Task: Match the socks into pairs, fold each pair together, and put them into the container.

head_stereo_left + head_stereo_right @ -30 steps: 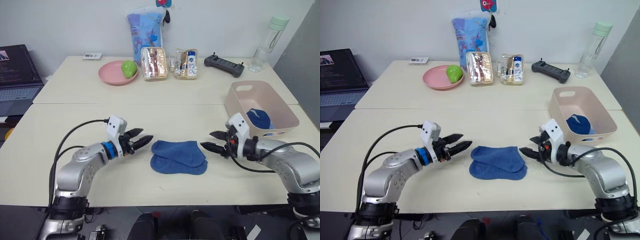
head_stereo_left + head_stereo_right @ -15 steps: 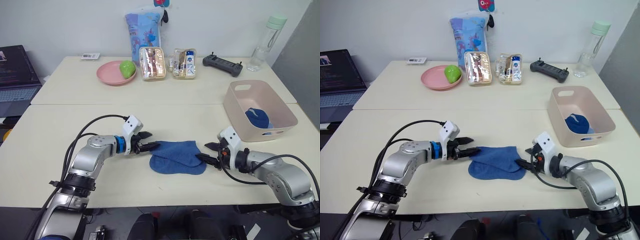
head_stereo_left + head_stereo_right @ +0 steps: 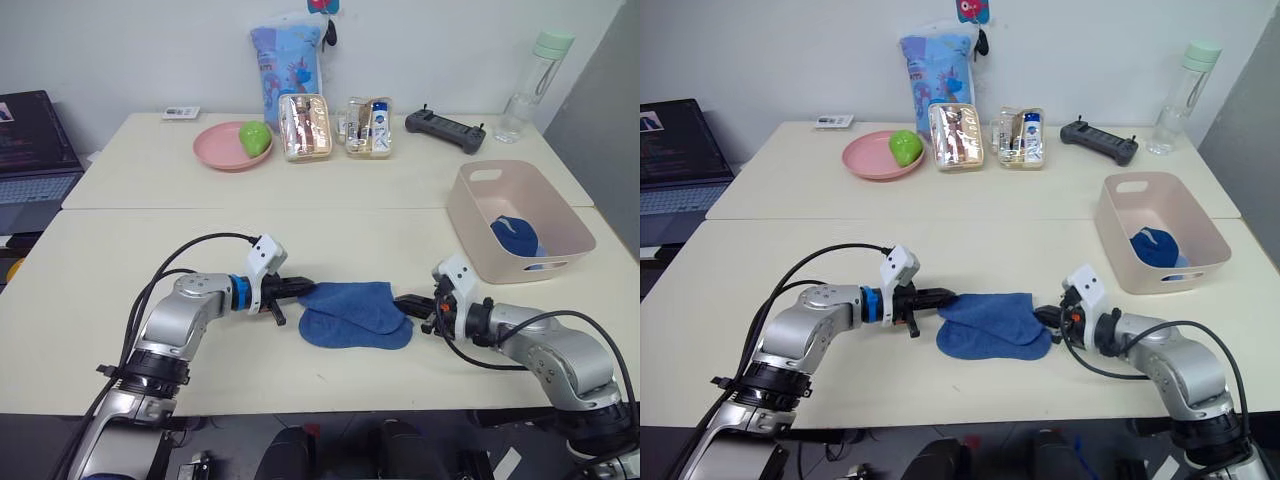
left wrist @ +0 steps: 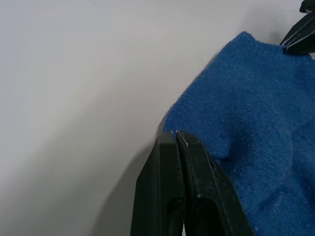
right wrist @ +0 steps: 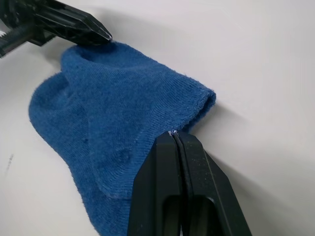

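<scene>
From the left eye view, two blue socks (image 3: 355,313) lie stacked on the near table (image 3: 120,330), with the left gripper (image 3: 303,289) at their left edge and the right gripper (image 3: 404,301) at their right edge, both low on the tabletop. Well to the right stands the container (image 3: 470,215), holding a folded blue sock bundle (image 3: 517,238). On the far table sit a pink plate (image 3: 214,151) with a green fruit (image 3: 256,137), a patterned bag (image 3: 288,55), two clear pouches (image 3: 307,127), a black controller (image 3: 446,130) and a bottle (image 3: 537,85); a laptop (image 3: 30,150) is at the far left. The right eye view gives the same layout (nothing new beyond a slightly different angle). The left wrist view adds what the head views cannot settle: the fingers (image 4: 194,169) are clenched together, nipping the sock's edge, which puckers up beside them, and the other gripper's tips show at the sock's far corner. The right wrist view likewise shows its fingers (image 5: 194,162) pressed shut on the upper sock's cuff edge, with the left gripper's black tips touching the opposite end.
</scene>
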Tool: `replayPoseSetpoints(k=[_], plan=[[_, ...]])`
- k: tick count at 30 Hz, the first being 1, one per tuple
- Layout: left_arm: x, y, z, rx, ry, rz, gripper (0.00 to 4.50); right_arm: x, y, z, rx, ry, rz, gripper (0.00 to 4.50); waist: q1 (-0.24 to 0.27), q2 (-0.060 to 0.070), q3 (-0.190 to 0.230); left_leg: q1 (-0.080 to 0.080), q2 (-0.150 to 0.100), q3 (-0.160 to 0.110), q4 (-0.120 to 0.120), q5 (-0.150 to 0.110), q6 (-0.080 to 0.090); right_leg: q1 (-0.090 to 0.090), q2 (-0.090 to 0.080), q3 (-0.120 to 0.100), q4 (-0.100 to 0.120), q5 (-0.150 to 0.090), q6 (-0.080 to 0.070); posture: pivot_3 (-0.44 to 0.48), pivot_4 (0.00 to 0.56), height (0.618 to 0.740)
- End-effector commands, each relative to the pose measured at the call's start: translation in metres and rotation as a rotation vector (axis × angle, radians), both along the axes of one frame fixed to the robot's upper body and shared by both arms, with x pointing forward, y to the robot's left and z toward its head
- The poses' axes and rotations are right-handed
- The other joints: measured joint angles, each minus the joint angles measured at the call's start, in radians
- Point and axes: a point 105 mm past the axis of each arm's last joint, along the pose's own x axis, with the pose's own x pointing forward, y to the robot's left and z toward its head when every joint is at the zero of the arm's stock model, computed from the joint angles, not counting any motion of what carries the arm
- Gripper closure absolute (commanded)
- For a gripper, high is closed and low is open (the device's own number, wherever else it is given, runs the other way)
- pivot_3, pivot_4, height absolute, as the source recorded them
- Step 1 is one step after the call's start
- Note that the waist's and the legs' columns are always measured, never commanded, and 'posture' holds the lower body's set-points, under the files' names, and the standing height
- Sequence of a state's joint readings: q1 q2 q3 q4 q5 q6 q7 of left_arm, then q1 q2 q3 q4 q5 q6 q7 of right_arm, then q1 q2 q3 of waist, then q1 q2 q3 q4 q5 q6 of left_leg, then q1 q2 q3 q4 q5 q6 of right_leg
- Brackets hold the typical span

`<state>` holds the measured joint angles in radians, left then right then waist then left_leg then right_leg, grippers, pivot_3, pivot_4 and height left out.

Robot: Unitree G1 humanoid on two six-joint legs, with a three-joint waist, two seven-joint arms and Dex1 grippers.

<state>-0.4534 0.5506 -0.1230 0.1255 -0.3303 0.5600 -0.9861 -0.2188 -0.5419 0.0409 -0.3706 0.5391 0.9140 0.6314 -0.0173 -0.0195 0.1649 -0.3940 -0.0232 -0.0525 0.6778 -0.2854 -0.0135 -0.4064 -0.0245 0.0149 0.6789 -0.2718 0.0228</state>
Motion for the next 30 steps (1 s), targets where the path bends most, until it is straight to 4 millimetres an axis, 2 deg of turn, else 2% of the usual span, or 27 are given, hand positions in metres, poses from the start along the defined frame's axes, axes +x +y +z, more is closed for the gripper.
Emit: replayPoseSetpoints(k=[1,5,7,9,12,16,23,27,30], plan=[[-0.004,-0.003,0.015,-0.034,-0.042,-0.019,4.46,-0.001,-0.005,0.018,0.033,-0.035,0.013,4.50,0.000,0.000,0.000,0.000,0.000,0.000,0.000,0.000,0.000,0.000,0.000,0.000,0.000,0.000,0.000,0.000,0.150,0.740],[-0.006,0.001,0.021,-0.063,-0.033,0.012,4.46,-0.001,-0.009,0.023,0.024,-0.033,0.019,4.50,0.000,0.000,0.000,0.000,0.000,0.000,0.000,0.000,0.000,0.000,0.000,0.000,0.000,0.000,0.000,0.000,0.150,0.740],[-0.003,0.004,0.018,-0.034,-0.049,0.027,4.46,-0.003,-0.008,0.022,0.005,-0.034,0.047,4.50,0.000,0.000,0.000,0.000,0.000,0.000,0.000,0.000,0.000,0.000,0.000,0.000,0.000,0.000,0.000,0.000,0.150,0.740],[0.004,0.005,0.026,-0.058,-0.083,0.052,4.46,-0.005,-0.004,0.020,0.003,-0.027,0.066,4.50,0.000,0.000,0.000,0.000,0.000,0.000,0.000,0.000,0.000,0.000,0.000,0.000,0.000,0.000,0.000,0.000,0.150,0.740],[0.005,0.004,0.027,-0.055,-0.077,0.043,3.87,-0.006,-0.003,0.016,-0.008,-0.021,0.072,4.50,0.000,0.000,0.000,0.000,0.000,0.000,0.000,0.000,0.000,0.000,0.000,0.000,0.000,0.000,0.000,0.000,0.150,0.740],[0.008,-0.001,0.024,-0.045,-0.054,0.029,2.64,-0.003,-0.005,0.014,-0.019,-0.019,0.069,4.50,0.000,0.000,0.000,0.000,0.000,0.000,0.000,0.000,0.000,0.000,0.000,0.000,0.000,0.000,0.000,0.000,0.150,0.740],[0.008,-0.005,0.003,0.060,0.011,-0.005,2.64,0.001,-0.007,0.010,-0.031,-0.021,0.046,4.50,0.000,0.000,0.000,0.000,0.000,0.000,0.000,0.000,0.000,0.000,0.000,0.000,0.000,0.000,0.000,0.000,0.150,0.740],[0.006,-0.010,0.004,0.050,0.019,-0.039,2.64,-0.003,-0.004,0.011,-0.025,-0.023,0.055,4.50,0.000,0.000,0.000,0.000,0.000,0.000,0.000,0.000,0.000,0.000,0.000,0.000,0.000,0.000,0.000,0.000,0.150,0.740],[0.007,-0.012,0.008,0.031,0.011,-0.042,3.24,-0.005,-0.004,0.010,-0.027,-0.023,0.055,4.50,0.000,0.000,0.000,0.000,0.000,0.000,0.000,0.000,0.000,0.000,0.000,0.000,0.000,0.000,0.000,0.000,0.150,0.740]])
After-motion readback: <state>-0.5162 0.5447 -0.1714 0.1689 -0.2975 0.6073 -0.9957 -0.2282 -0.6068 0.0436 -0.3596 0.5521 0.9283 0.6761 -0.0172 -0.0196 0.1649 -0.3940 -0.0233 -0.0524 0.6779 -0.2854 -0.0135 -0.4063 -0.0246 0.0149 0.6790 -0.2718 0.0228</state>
